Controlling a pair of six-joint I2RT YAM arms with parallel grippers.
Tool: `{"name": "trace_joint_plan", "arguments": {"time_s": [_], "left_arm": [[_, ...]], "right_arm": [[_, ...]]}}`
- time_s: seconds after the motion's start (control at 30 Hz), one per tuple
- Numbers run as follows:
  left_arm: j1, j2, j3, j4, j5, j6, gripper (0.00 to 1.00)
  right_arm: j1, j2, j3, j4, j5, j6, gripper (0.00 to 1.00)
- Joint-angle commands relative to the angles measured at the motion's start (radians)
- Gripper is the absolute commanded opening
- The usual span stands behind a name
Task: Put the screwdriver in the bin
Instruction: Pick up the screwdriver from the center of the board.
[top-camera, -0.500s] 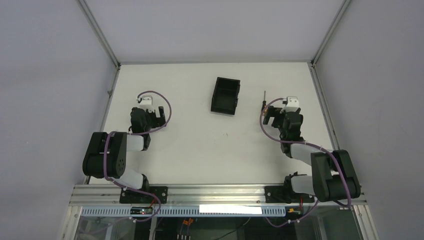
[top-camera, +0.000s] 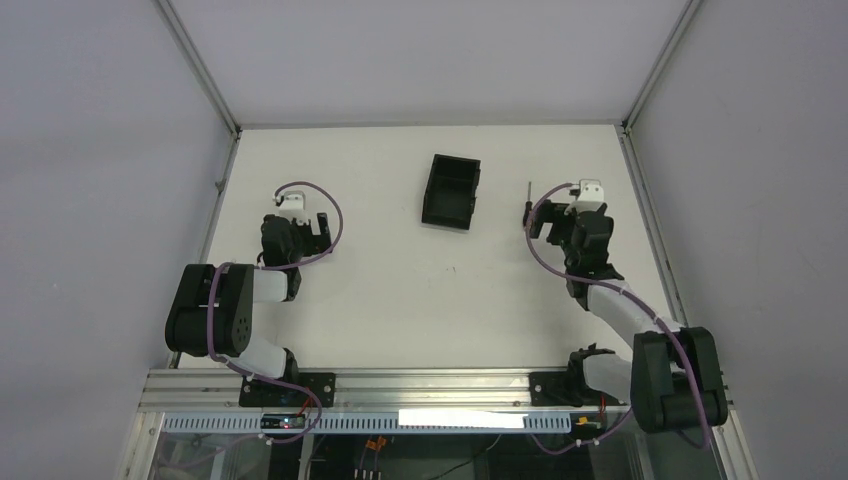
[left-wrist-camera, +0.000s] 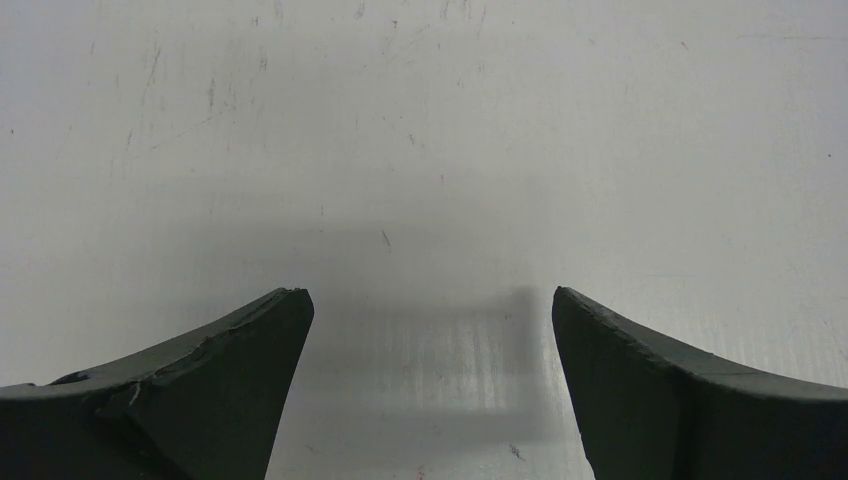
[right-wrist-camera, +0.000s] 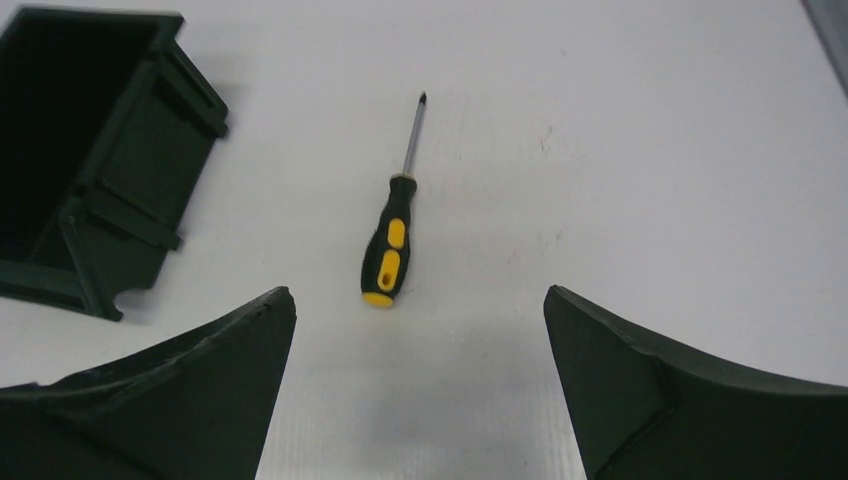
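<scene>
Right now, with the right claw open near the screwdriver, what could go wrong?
The screwdriver lies flat on the table, just ahead of the open right claw: closing short could catch only the handle end and flick it away. The bin sits close by; a finger could nudge it.

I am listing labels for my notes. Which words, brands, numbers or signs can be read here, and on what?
None can be read.
The screwdriver handle shows only yellow patches, the bin is plain black, and the table bears only scratches.
</scene>
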Motion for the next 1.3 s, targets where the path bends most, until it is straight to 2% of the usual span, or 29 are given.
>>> {"name": "trace_joint_plan", "arguments": {"time_s": [0.0,0.27,0.37,0.8,1.27], "left_arm": [[-0.009,-0.020,0.000,0.028,-0.021,-0.004,0.99],[-0.009,-0.021,0.000,0.028,-0.021,-0.004,0.99],[-0.009,-0.021,0.000,0.028,-0.020,-0.004,0.99],[-0.009,-0.020,0.000,0.028,-0.020,-0.004,0.99],[-0.009,-0.021,0.000,0.028,-0.020,-0.004,0.99]], "right_arm": [[-0.005,-0.100,0.135,-0.157,-0.007,-0.028,0.99],[-0.005,-0.156,0.422,-0.525,-0.003,-0.043,0.99],[-0.006,-0.158,0.518,-0.608,-0.007,-0.045,0.99],[-0.006,-0.136,0.874,-0.821,-0.025,-0.094,0.99],[-0.005,-0.053,1.051,-0.973,-0.026,-0.077,0.99]]}}
